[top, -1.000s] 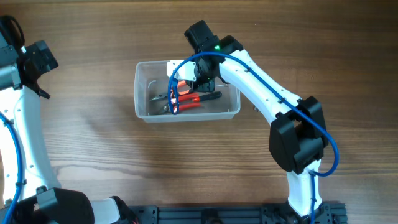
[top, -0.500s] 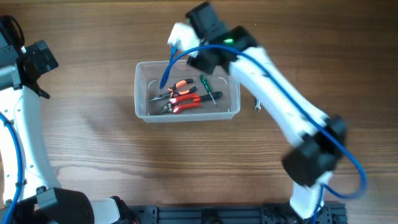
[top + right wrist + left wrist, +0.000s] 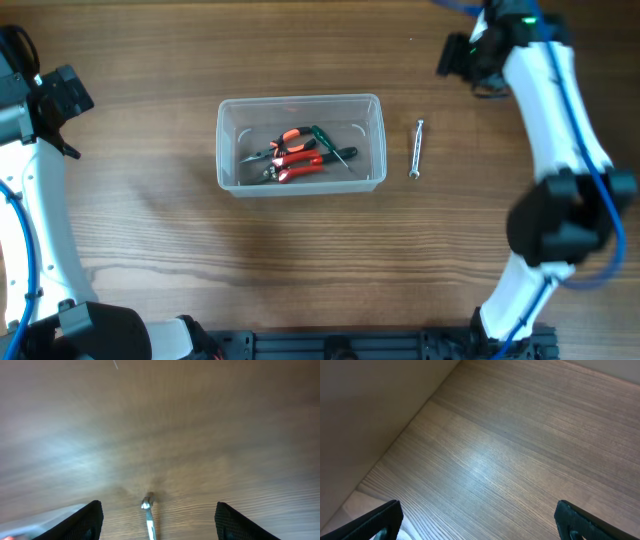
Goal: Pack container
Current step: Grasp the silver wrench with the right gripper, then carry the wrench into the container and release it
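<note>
The clear plastic container (image 3: 228, 150) sits mid-table. Inside it lie red-handled pliers (image 3: 288, 158) and a green-handled screwdriver (image 3: 330, 143). A silver wrench (image 3: 418, 148) lies on the wood just right of the container. My right gripper (image 3: 455, 62) hovers at the far right, beyond the wrench, and holds nothing. In the right wrist view its jaws (image 3: 159, 522) stand open, and the wrench's end (image 3: 147, 507) shows on the table below the gap, blurred. My left gripper (image 3: 68, 120) is far to the left, wide open (image 3: 477, 522) over bare wood.
Wood-grain table (image 3: 150, 230) all round the container. A pale wall or edge (image 3: 365, 415) runs along the left of the left wrist view. Both arm bases stand at the near edge.
The right gripper opened inside the container, left the green screwdriver there and swung up and out to the far right. The left arm stayed still.
</note>
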Action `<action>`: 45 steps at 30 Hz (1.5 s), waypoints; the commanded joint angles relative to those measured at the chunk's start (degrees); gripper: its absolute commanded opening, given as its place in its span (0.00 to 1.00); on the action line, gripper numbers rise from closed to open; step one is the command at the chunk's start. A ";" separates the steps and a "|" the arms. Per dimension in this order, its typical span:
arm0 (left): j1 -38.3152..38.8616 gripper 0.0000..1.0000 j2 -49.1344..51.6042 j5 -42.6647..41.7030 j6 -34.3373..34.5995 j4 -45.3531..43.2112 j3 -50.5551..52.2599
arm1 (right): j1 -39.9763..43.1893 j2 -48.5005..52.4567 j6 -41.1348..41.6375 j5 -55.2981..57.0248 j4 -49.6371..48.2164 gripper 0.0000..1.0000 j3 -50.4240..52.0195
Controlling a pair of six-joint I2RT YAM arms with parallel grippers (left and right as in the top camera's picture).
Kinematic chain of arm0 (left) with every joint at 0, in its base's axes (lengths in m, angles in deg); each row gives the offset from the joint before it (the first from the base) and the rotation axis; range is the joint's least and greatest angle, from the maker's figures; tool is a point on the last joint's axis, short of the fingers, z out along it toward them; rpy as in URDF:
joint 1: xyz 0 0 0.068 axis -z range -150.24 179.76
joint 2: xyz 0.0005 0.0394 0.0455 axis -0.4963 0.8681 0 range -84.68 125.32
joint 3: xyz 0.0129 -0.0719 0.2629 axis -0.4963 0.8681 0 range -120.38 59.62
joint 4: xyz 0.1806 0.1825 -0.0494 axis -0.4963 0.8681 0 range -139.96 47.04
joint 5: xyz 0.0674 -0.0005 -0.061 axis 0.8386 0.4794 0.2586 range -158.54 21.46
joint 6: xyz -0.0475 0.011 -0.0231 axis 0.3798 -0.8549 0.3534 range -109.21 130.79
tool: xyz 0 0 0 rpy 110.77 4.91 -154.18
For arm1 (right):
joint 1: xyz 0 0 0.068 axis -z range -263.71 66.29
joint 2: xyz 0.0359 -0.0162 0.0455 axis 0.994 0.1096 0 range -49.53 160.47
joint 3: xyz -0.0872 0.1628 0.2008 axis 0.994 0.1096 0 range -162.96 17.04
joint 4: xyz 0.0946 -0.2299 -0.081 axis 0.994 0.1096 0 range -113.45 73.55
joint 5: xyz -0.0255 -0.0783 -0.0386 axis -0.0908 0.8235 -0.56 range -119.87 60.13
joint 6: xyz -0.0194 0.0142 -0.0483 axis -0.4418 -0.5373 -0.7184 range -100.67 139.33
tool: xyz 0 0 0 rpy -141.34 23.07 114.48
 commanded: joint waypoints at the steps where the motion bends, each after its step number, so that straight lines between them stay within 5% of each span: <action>1: -0.24 1.00 0.39 0.50 -0.04 -0.17 -0.44 | -0.59 9.14 4.48 -7.02 -0.98 0.70 1.05; 6: -0.24 1.00 0.39 0.50 -0.04 -0.17 -0.44 | -0.94 17.16 0.24 -14.34 -2.32 0.49 1.05; 13: -0.24 1.00 0.39 0.50 -0.04 -0.15 -0.44 | -2.95 18.47 -1.84 -7.98 -1.99 0.52 1.31; 16: -0.24 1.00 0.39 0.50 -0.04 -0.17 -0.44 | -3.17 18.47 0.04 -6.54 -0.63 0.45 1.33; 25: -0.24 1.00 0.39 0.50 -0.04 -0.17 -0.44 | -3.39 18.47 2.99 -2.21 4.94 0.44 1.33; 27: -0.24 1.00 0.39 0.50 -0.04 -0.15 -0.44 | -3.39 18.47 2.99 -2.21 4.66 0.26 1.33; 28: -0.24 1.00 0.39 0.50 -0.04 -0.15 -0.44 | -3.39 18.47 3.04 -2.23 4.66 0.06 1.33; 37: -0.24 1.00 0.39 0.50 -0.04 -0.17 -0.44 | -3.56 13.57 1.62 3.74 5.90 0.04 -1.81; 42: -0.24 1.00 0.39 0.50 -0.04 -0.17 -0.44 | -6.45 -3.74 -7.10 2.40 2.64 0.04 -8.92; 45: -0.24 1.00 0.39 0.50 -0.04 -0.17 -0.44 | -12.24 -13.44 -27.80 -11.85 -3.85 0.04 -9.20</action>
